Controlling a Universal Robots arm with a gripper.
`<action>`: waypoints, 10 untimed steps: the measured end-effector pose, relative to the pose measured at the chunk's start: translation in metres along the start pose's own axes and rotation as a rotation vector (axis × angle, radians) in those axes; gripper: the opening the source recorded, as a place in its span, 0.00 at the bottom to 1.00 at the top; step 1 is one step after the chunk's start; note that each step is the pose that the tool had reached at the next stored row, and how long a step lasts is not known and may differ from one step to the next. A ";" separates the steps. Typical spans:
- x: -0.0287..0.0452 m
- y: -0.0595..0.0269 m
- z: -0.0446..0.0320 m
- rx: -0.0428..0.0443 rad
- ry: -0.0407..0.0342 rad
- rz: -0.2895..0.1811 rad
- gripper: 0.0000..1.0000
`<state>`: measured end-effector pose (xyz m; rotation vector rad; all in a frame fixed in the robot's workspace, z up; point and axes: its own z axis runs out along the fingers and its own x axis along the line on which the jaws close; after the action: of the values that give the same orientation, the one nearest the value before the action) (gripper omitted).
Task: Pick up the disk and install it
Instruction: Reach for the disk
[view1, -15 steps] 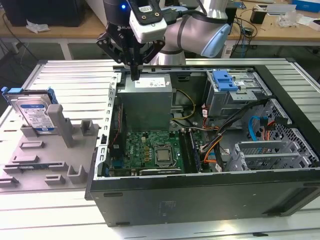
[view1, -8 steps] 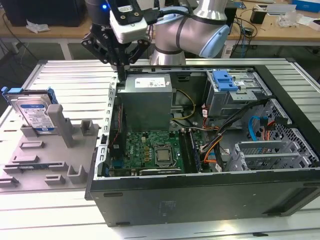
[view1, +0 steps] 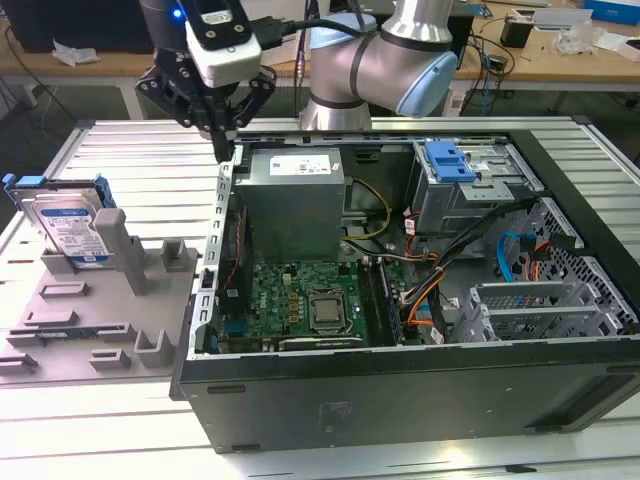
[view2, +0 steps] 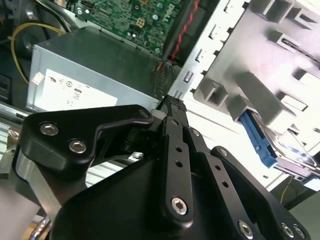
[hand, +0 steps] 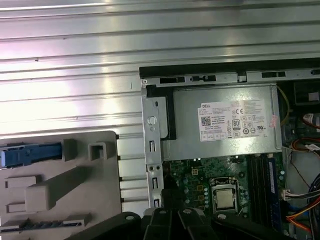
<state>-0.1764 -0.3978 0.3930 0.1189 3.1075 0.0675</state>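
Note:
The disk (view1: 68, 226), a silver drive with a white and blue label in a blue bracket, stands on edge in a grey fixture (view1: 100, 310) at the exterior view's left, outside the computer case. In the second wrist view the disk (view2: 287, 150) shows beyond the fixture's posts, and in the first wrist view its blue bracket (hand: 30, 152) shows edge-on. My gripper (view1: 228, 150) hangs over the case's back corner nearest the fixture, well apart from the disk. Its black fingers (view2: 175, 107) are pressed together, shut on nothing.
The open computer case (view1: 400, 400) lies on the slatted metal table (view1: 140, 150). Inside are a grey power supply box (view1: 295, 195) with a white sticker, the green motherboard (view1: 300, 300), loose cables, and a drive cage (view1: 470, 185) with a blue tab (view1: 450, 160).

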 end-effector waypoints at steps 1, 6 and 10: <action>0.0034 0.0006 0.0000 0.0001 0.0000 0.001 0.11; 0.0169 0.0021 0.0002 0.0004 -0.0004 0.003 0.11; 0.0316 0.0014 0.0004 0.0005 -0.0006 0.005 0.11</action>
<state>-0.2077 -0.3939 0.3917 0.1263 3.1068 0.0668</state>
